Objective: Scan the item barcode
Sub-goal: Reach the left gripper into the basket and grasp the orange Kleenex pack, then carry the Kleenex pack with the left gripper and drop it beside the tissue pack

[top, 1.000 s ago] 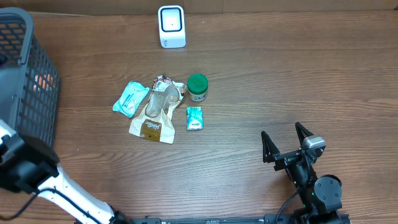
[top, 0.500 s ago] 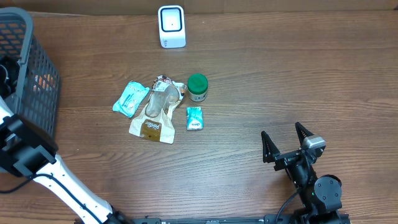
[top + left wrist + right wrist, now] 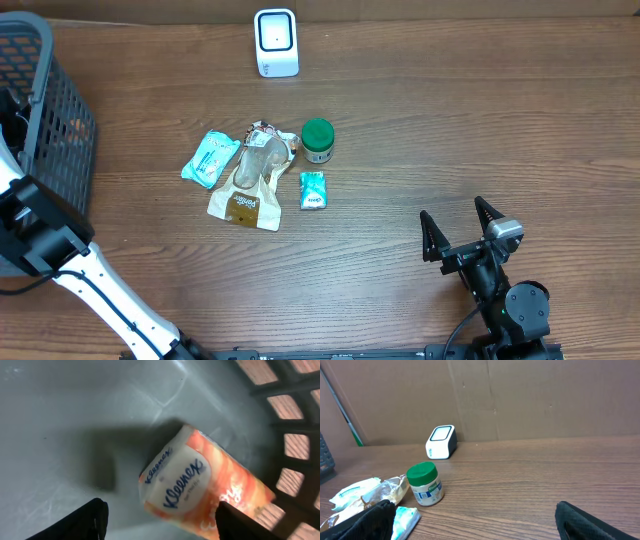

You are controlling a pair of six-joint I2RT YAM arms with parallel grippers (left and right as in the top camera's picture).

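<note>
Kleenex pack (image 3: pixel 200 485) lies in the basket (image 3: pixel 60 420), twelve o'clock of the left gripper (image 3: pixel 161 519) — jaws wide, empty; right gripper (image 3: pixel 461 226), five o'clock, wider still.

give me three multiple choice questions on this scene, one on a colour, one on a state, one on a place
1. The lid of the jar is:
A red
B green
C blue

2. The right fingers are:
A shut on the jar
B open, holding nothing
C shut on nothing

3. The tissue pack lies:
A beside the jar
B between the right fingers
C in the basket

Answers:
1 B, the lid shows green in the overhead and right wrist views.
2 B, the fingers stand spread apart with only bare table between them.
3 C, the left wrist view shows it on the basket floor next to the mesh wall.
</note>
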